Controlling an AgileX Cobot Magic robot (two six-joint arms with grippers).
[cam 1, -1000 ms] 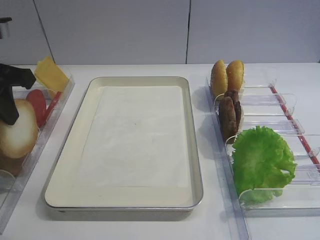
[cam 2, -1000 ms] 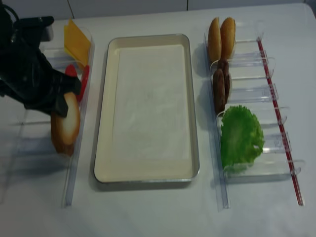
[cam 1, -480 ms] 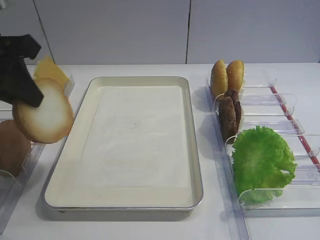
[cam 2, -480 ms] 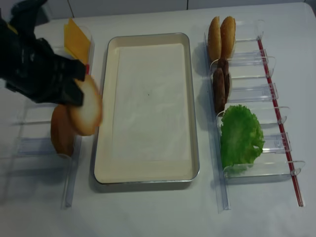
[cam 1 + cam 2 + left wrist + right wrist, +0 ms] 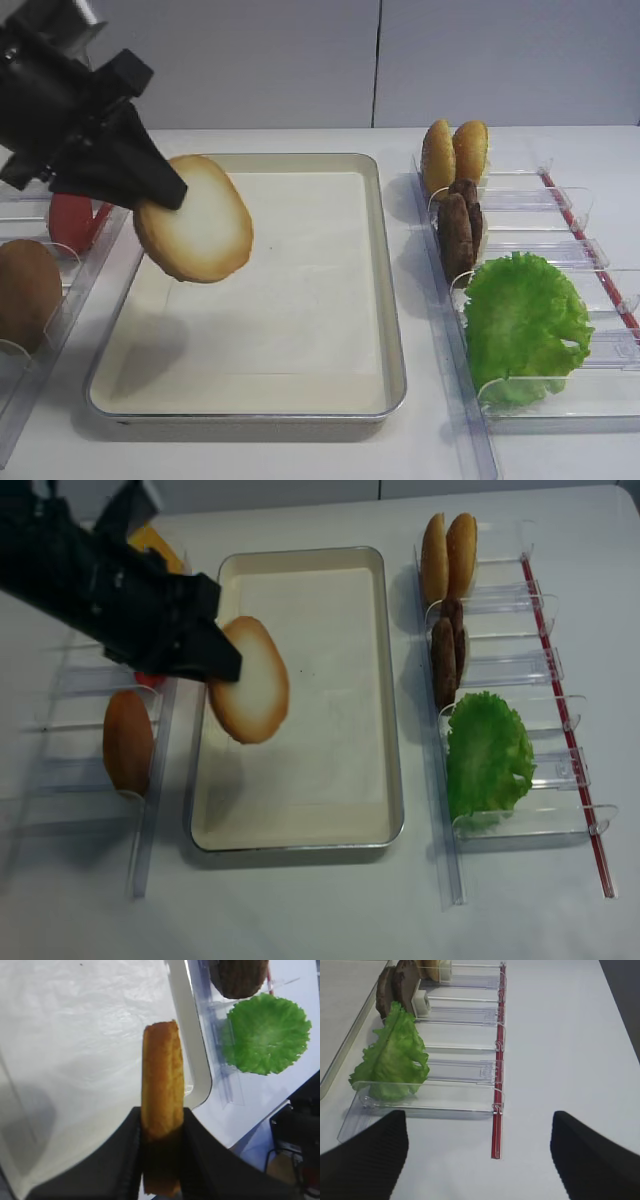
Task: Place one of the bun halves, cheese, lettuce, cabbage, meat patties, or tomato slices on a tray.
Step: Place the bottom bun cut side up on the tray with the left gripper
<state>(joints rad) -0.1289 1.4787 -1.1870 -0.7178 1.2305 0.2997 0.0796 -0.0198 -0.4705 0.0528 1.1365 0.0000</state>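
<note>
Here the left pincer is clenched on the bun half, which is gripped at its upper left edge and held in the air, tilted, with its pale cut face turned toward the front. In the left wrist view the bun half is seen edge-on, its golden rim pinched between the two dark fingers. The bun half hangs over the left part of the tray, above the white paper liner (a shadow is cast on the liner beneath it). To the left of the tray, in a clear plastic rack, a plain brown bun piece stands on edge, and the tomato slices are seen just behind it. To the right of the tray, another clear rack carries two domed buns at the far end, then the meat patties, then the lettuce nearest the front. The right pincer is spread wide with nothing in it, above the white table beside the lettuce.
</note>
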